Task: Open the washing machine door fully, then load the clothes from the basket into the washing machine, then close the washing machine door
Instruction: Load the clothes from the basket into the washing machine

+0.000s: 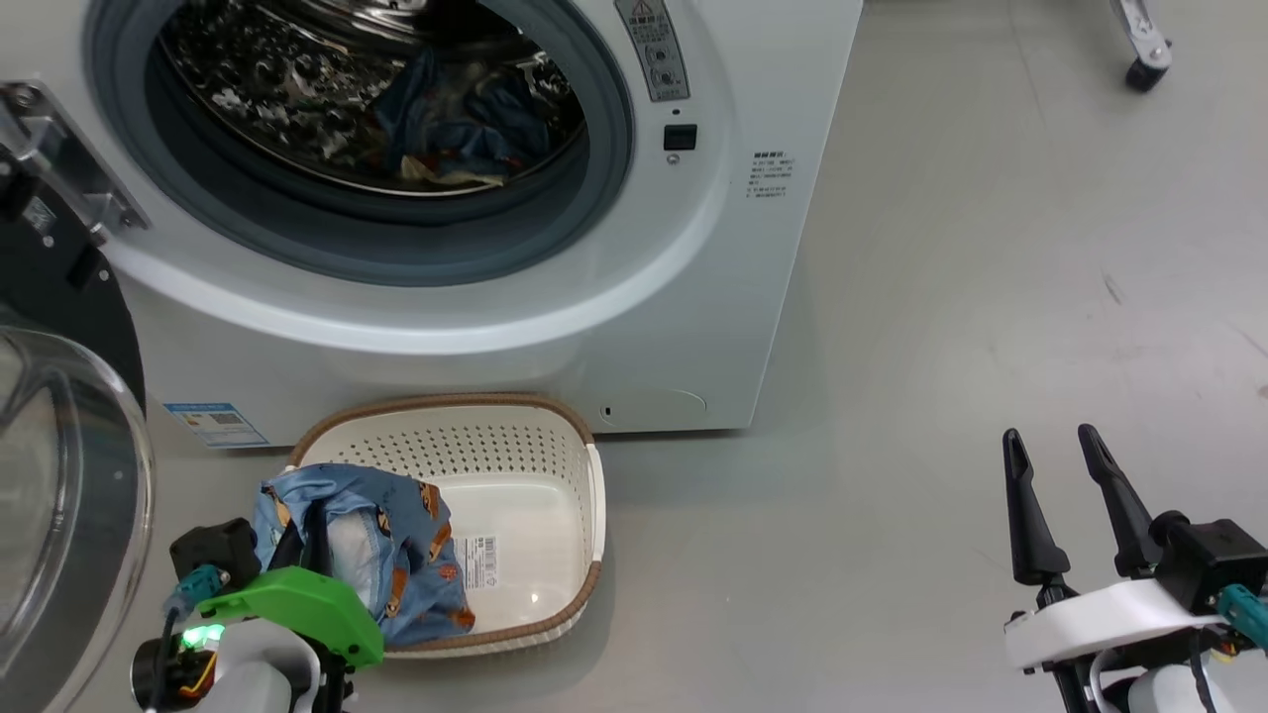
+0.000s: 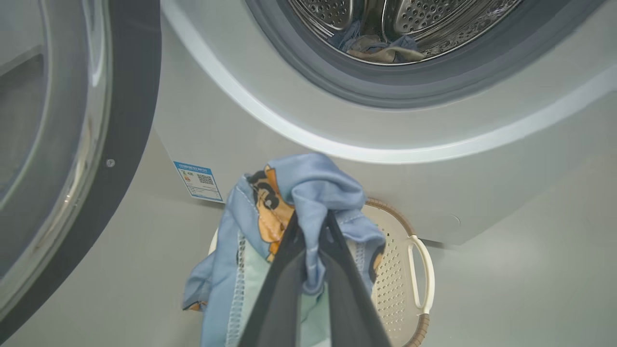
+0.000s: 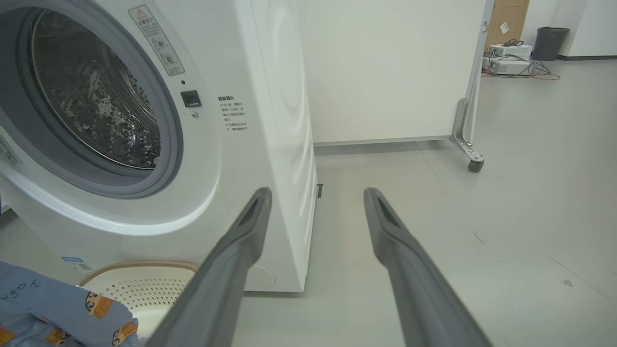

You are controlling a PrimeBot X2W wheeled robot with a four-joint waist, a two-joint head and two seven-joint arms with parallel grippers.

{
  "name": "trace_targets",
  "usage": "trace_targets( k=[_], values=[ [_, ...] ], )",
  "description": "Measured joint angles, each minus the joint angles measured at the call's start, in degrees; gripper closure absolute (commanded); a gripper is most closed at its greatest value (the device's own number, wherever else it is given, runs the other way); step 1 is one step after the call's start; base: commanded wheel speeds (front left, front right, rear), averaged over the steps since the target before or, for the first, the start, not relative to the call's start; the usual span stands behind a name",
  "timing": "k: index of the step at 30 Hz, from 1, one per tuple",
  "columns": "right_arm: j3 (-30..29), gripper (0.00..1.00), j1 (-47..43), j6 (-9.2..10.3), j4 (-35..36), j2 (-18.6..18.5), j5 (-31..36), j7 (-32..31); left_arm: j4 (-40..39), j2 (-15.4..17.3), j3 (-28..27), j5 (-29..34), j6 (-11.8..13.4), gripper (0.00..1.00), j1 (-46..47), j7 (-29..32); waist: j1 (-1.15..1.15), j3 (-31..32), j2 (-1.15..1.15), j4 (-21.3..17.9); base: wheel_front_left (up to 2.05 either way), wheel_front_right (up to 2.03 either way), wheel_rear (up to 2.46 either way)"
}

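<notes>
The washing machine (image 1: 634, 297) stands with its door (image 1: 59, 465) swung open at the left; the door's black rim and glass bowl (image 2: 58, 144) fill the left of the left wrist view. Blue and cream clothes (image 1: 446, 129) lie in the steel drum (image 2: 409, 19). The cream basket (image 1: 515, 515) sits on the floor before the washer. My left gripper (image 2: 312, 217) is shut on the light blue printed garment (image 2: 308, 188) and holds it bunched above the basket (image 2: 400, 270). My right gripper (image 1: 1050, 446) hangs open over bare floor at the right, fingers (image 3: 241, 241) apart, nothing between them.
A white partition on castors (image 3: 475, 164) stands behind the washer to the right. Equipment and a grey bin (image 3: 549, 42) sit far back. Grey floor (image 1: 991, 297) stretches right of the machine. A label sticker (image 1: 479, 561) shows on the basket floor.
</notes>
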State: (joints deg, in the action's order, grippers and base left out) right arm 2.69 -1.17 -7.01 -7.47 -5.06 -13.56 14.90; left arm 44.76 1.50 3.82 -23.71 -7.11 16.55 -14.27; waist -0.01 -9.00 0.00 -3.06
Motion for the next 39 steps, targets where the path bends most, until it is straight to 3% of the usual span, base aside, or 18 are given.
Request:
trace_targets(
  k=[13, 39],
  values=[
    [1.21, 0.0, -4.31, 0.0, 0.79, -0.41, -0.01, 0.0, -13.12, 0.05, 1.71, -0.1, 0.0, 1.0, -8.65, -0.01, 0.0, 8.4, 0.0, 2.44, 0.0, 0.0, 0.0],
    [1.54, 0.0, -6.38, 0.0, 1.87, -1.45, 1.0, 0.0, -32.98, 0.42, 2.59, 1.03, 1.16, 1.0, -18.32, -0.01, 0.0, 11.67, 0.0, 1.46, 0.0, 0.0, 0.0]
  ],
)
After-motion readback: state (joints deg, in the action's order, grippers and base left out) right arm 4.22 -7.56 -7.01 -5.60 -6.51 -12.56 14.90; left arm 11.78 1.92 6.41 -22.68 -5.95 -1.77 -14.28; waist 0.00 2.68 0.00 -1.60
